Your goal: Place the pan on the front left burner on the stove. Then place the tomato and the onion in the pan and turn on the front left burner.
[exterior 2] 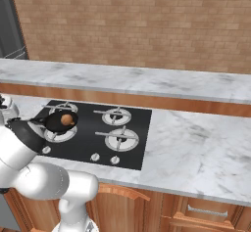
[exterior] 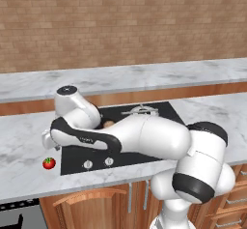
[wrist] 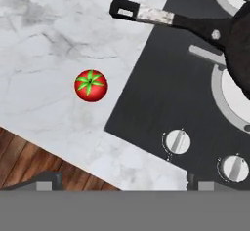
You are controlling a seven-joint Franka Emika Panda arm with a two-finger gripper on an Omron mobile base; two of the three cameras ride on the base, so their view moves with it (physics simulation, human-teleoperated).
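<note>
The black pan (exterior 2: 55, 122) sits on the front left burner (exterior 2: 60, 135) of the stove (exterior 2: 132, 128), and the brown onion (exterior 2: 66, 120) lies inside it. Its long handle (wrist: 161, 16) reaches out over the stove's left edge. On the marble counter left of the stove lies the red tomato (wrist: 91, 86), also the tomato (exterior: 48, 163), untouched. My gripper (wrist: 123, 182) hangs open above the counter's front edge, empty, with the tomato a little ahead of it and left of centre. The arm hides most of the pan in the left base view, where a bit of the onion (exterior: 109, 123) peeks out.
Silver knobs (wrist: 177, 141) line the stove's front edge near the pan's burner. A raised marble ledge (exterior 2: 147, 79) and a brick wall run behind the counter. Bare marble counter (exterior 2: 196, 143) stretches right of the stove. Wooden cabinet fronts (exterior: 91, 204) sit below.
</note>
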